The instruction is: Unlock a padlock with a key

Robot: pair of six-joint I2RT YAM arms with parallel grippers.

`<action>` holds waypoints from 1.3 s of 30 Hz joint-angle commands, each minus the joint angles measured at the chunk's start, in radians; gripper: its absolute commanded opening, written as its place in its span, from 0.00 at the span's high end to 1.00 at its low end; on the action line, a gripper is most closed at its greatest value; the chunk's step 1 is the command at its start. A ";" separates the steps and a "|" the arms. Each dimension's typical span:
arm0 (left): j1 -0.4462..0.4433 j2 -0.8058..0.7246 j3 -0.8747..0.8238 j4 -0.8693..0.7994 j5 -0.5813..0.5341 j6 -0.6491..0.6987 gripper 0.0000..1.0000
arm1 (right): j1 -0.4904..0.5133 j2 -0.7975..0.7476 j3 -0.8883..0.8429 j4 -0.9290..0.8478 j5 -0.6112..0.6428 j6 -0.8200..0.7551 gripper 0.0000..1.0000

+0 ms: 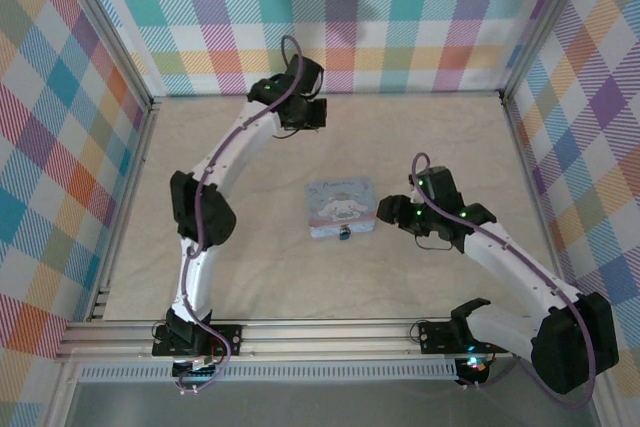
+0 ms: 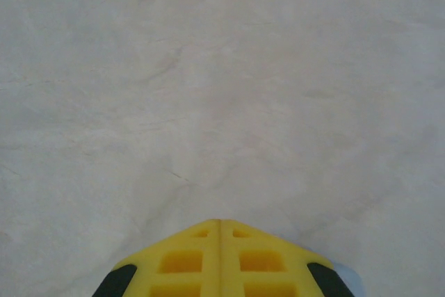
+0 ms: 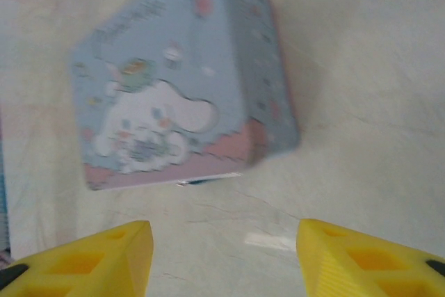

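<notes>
The padlock [image 1: 343, 234] is a tiny dark body lying against the near edge of the light-blue cartoon-dog tin [image 1: 341, 205]. In the right wrist view just a dark-blue sliver of the padlock [image 3: 203, 181] peeks out under the tin [image 3: 174, 81]. My right gripper [image 1: 387, 210] hangs just right of the tin, its yellow fingers open [image 3: 224, 236] over bare table, short of the tin. My left gripper [image 1: 300, 115] is far back near the rear wall, its fingers pressed together [image 2: 220, 224] above bare table with nothing seen between them. The key is out of view.
Plaid walls with metal frame posts [image 1: 120, 77] enclose the beige table [image 1: 450, 137] on three sides. A small pale patch [image 3: 268, 241] marks the table between my right fingers. Open table lies left of and behind the tin.
</notes>
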 commanded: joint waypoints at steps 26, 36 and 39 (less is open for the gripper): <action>-0.127 -0.440 -0.297 -0.041 0.680 0.060 1.00 | 0.007 -0.033 0.300 0.211 -0.591 -0.391 0.46; -0.168 -0.423 -0.294 -0.032 0.693 0.042 1.00 | 0.054 -0.013 0.336 0.179 -0.575 -0.439 0.47; -0.172 -0.422 -0.296 -0.033 0.691 0.041 1.00 | 0.065 -0.009 0.353 0.158 -0.539 -0.453 0.47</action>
